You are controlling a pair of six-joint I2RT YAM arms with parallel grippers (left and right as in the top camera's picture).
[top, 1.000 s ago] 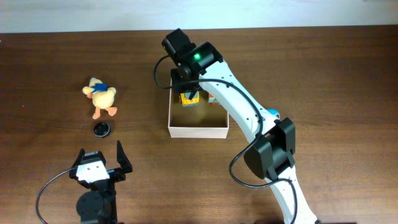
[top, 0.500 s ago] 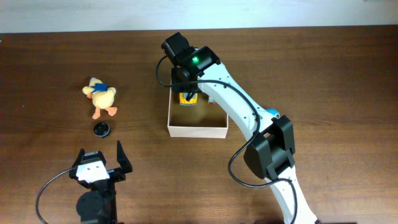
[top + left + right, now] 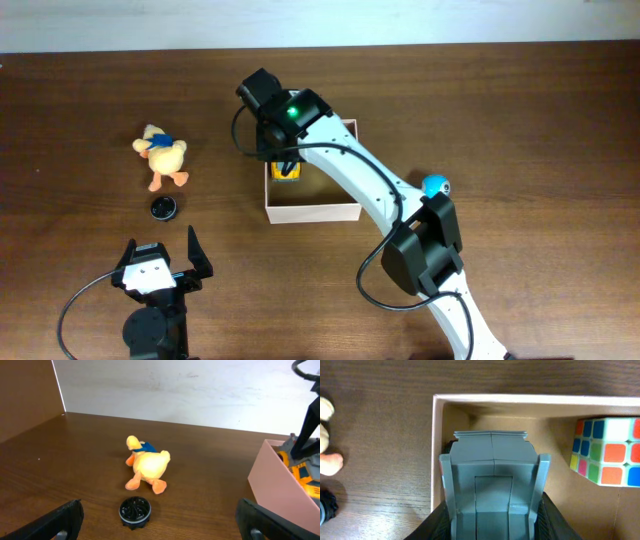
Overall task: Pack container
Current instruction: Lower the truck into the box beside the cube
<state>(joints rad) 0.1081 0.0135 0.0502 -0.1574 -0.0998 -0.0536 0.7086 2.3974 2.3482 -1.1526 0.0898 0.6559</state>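
Over the container's [image 3: 310,213] far left corner the right gripper [image 3: 286,166] hangs low, fingers [image 3: 491,485] drawn in on a yellow toy [image 3: 289,175] just inside the wall (the wrist camera shows the toy's blue-grey side between the fingers); tucking it into that corner, I'd judge, saves floor for the rest; a colour cube [image 3: 605,450] lies further along the container's far wall; left of the container, well apart, a plush duck [image 3: 162,157] and a black disc [image 3: 163,208] wait unpacked; a blue ball [image 3: 435,186] sits right of it; the left gripper [image 3: 162,248], nearer than the container and leftward, stands spread wide, empty, presumably parked out of the way
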